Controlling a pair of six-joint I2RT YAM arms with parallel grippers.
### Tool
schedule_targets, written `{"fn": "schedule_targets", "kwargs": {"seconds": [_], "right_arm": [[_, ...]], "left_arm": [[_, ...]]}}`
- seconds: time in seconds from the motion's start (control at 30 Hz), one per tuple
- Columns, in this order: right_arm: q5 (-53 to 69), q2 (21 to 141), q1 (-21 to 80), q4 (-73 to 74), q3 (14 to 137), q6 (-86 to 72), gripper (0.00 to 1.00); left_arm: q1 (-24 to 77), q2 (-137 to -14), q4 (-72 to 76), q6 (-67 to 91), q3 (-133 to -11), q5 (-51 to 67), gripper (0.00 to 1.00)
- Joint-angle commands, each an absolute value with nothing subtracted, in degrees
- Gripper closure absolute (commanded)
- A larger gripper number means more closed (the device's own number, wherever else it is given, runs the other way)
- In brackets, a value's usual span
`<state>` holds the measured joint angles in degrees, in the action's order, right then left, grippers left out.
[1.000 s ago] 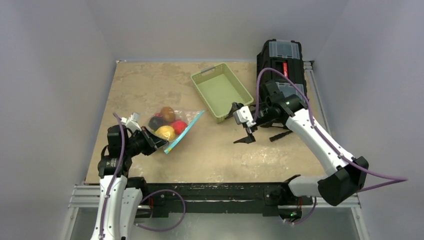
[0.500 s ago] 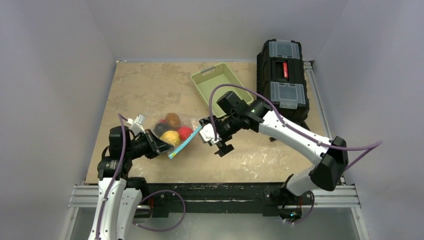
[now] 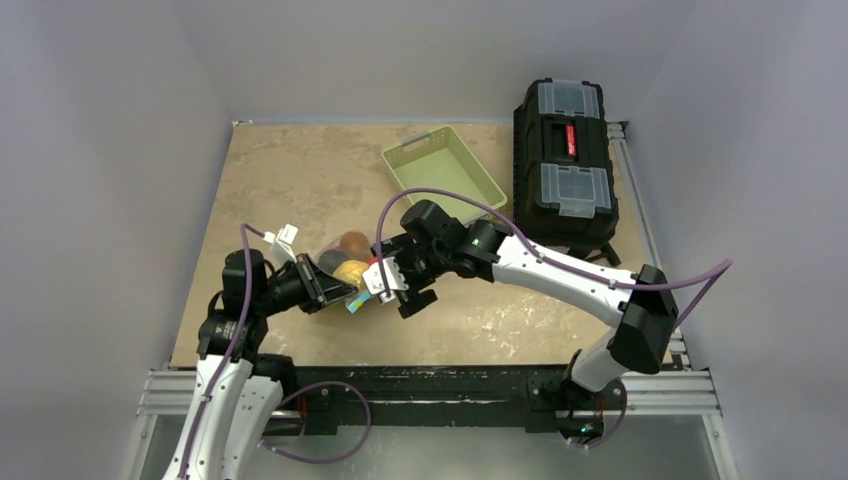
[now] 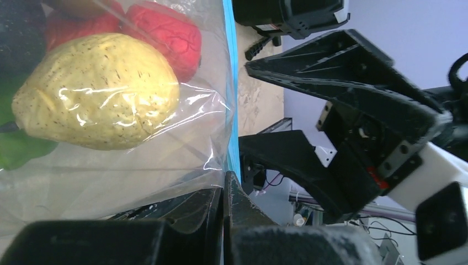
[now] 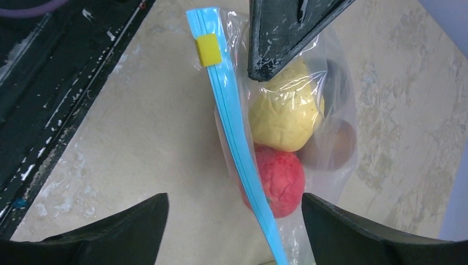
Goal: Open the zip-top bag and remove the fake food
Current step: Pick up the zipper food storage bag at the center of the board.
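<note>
The zip-top bag (image 3: 345, 268), clear with a teal-blue zip strip (image 5: 232, 127) and a yellow slider tab (image 5: 208, 49), hangs over the table. My left gripper (image 3: 322, 285) is shut on its plastic near the strip's end; in the left wrist view the left gripper (image 4: 225, 179) pinches the film. Inside is the fake food: a yellow fruit (image 4: 99, 91), a red one (image 5: 278, 179), a dark one (image 5: 336, 143) and something green (image 4: 16, 152). My right gripper (image 3: 393, 287) is open, and in its own view the right gripper (image 5: 234, 201) straddles the zip strip without touching it.
A pale green basket (image 3: 443, 180) lies at the back of the table, with a black toolbox (image 3: 565, 160) to its right. The black frame rail (image 3: 430, 385) runs along the near table edge, just below both grippers.
The right arm swung left from beside the basket to the bag's zip edge. The left gripper carried the bag slightly right and tilted it up.
</note>
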<state>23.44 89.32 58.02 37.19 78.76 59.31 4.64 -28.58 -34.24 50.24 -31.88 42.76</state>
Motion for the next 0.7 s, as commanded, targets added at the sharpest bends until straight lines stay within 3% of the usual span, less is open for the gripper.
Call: {"fn": "schedule_targets", "kwargs": {"seconds": [0.0,0.2,0.5,0.67], "right_arm": [[16.55,88.26,58.85,27.78,75.57,54.03,0.15],[13.85,86.66,59.13,21.09,71.18,50.36,0.43],[12.09,86.37,59.11,13.91,69.37,45.03,0.99],[13.31,83.73,58.18,14.55,68.58,43.64,1.0]], "left_arm": [[5.1,-27.86,-28.92,53.98,-31.48,45.64,1.0],[5.1,-27.86,-27.29,55.46,-31.23,46.19,1.0],[5.1,-27.66,-25.97,56.52,-30.8,47.19,1.0],[5.1,-27.68,-25.88,56.02,-30.5,47.18,1.0]]}}
